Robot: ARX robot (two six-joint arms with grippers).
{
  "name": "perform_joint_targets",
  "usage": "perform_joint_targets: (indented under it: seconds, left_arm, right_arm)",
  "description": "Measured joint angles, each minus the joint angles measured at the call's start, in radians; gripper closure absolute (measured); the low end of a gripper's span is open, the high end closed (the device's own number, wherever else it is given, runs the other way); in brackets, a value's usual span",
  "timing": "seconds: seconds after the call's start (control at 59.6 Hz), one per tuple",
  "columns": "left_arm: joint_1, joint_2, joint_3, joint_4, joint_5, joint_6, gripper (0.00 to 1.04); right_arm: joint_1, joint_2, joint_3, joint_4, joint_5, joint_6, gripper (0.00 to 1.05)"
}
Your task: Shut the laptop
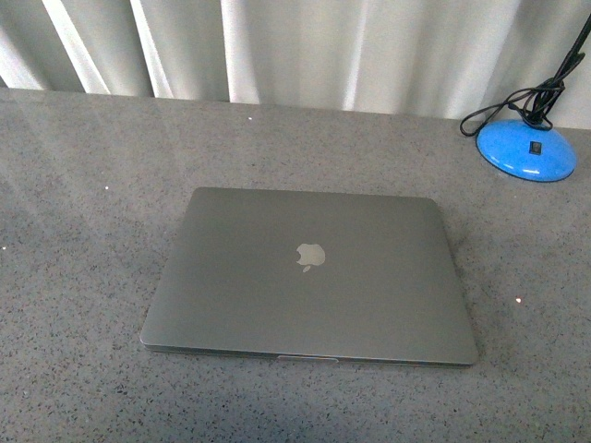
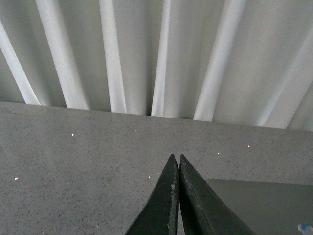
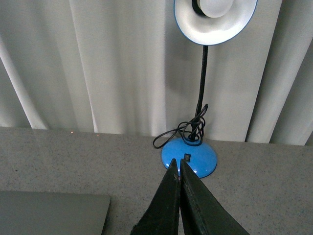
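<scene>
- The laptop (image 1: pixel 309 277) lies flat on the grey bench (image 1: pixel 83 185), lid down with the apple logo facing up, about midway across and nearer the front edge than the curtain side.
- To my eye the lid is already fully shut, so what remains is to keep both arms lifted clear and not nudge the machine.
- Left claw (image 2: pixel 177 161) is pressed together, holding nothing, above the bench by a far corner of the laptop.
- Right claw (image 3: pixel 179 167) is likewise pressed together and empty, pointing toward the blue lamp (image 3: pixel 189 156) near the bench's far right corner.
- The laptop's long axis runs roughly parallel to the front edge; I judge the opening lip faces the front edge and the hinge the curtain.
</scene>
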Motion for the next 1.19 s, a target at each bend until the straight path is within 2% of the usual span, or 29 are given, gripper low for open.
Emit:
perform_joint_targets:
  seconds: [0.638, 1.192]
  left_arm:
    - [0.0, -0.509, -0.043, -0.437, 0.0, 0.0, 1.01]
    - [0.0, -0.758, -0.043, -0.678, 0.0, 0.0, 1.01]
  right_arm:
    - [0.0, -0.527, -0.052, -0.439, 0.0, 0.004, 1.04]
    - [0.0, -0.797, -0.053, -0.698, 0.0, 0.007, 1.04]
